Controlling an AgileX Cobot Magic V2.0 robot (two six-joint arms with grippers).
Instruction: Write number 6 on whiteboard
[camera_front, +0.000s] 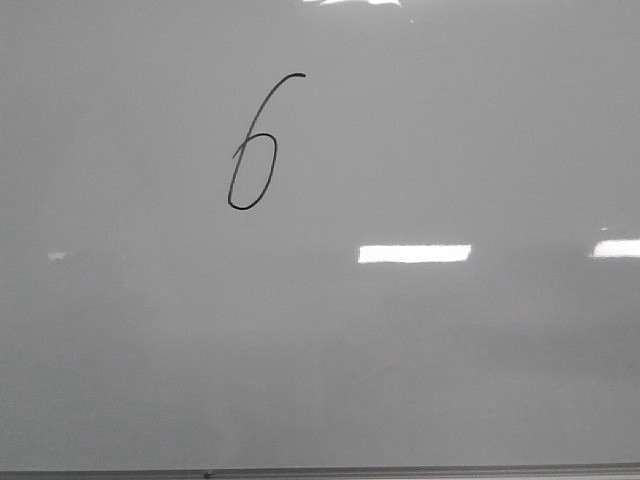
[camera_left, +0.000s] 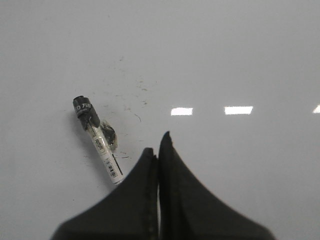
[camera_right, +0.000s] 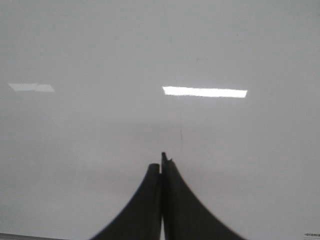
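Note:
A thin black slanted number 6 (camera_front: 252, 150) is drawn on the glossy pale whiteboard (camera_front: 420, 360), left of centre and high up in the front view. Neither gripper shows in the front view. In the left wrist view my left gripper (camera_left: 158, 145) is shut and empty over the board (camera_left: 240, 55). A marker (camera_left: 97, 137) with a black cap lies on the board beside the left gripper's fingers, apart from them. In the right wrist view my right gripper (camera_right: 162, 162) is shut and empty over bare board (camera_right: 100, 50).
The board's thin dark bottom edge (camera_front: 300, 472) runs along the near side in the front view. Faint ink smudges (camera_left: 135, 95) mark the board beyond the marker. Bright rectangular light reflections (camera_front: 414, 253) lie on the board.

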